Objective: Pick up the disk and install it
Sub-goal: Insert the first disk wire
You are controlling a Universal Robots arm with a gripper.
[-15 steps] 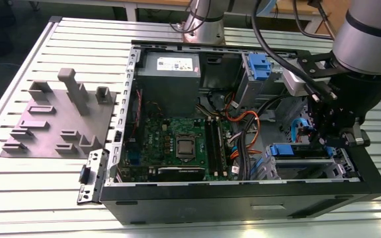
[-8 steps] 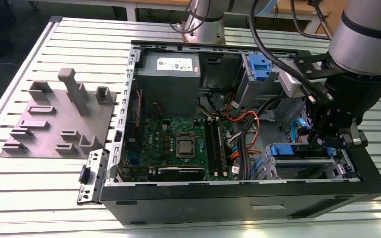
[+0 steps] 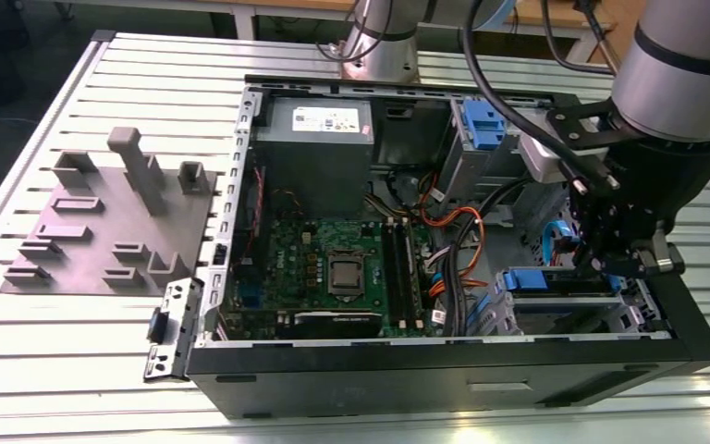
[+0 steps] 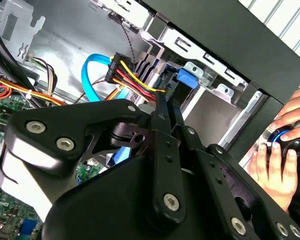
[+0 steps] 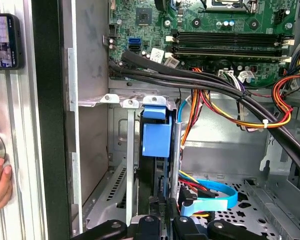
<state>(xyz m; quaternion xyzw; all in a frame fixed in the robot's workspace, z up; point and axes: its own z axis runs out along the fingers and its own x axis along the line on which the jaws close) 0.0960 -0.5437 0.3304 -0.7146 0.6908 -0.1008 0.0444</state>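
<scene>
The disk stands on edge in a slot of the grey drive cage at the near corner of the open computer case, on the exterior view's right. Its blue carrier end shows in both wrist views, and the blue tab sits just past the fingertips. My gripper hangs down inside the case right over that slot. Its two black fingers are nearly shut, with a small gap between them, and their tips are at the disk's edge.
Black, orange, yellow and blue cables run beside the cage. The motherboard and a grey power supply fill the case. A grey fixture plate lies on the slatted table. A person's hand rests outside the case wall.
</scene>
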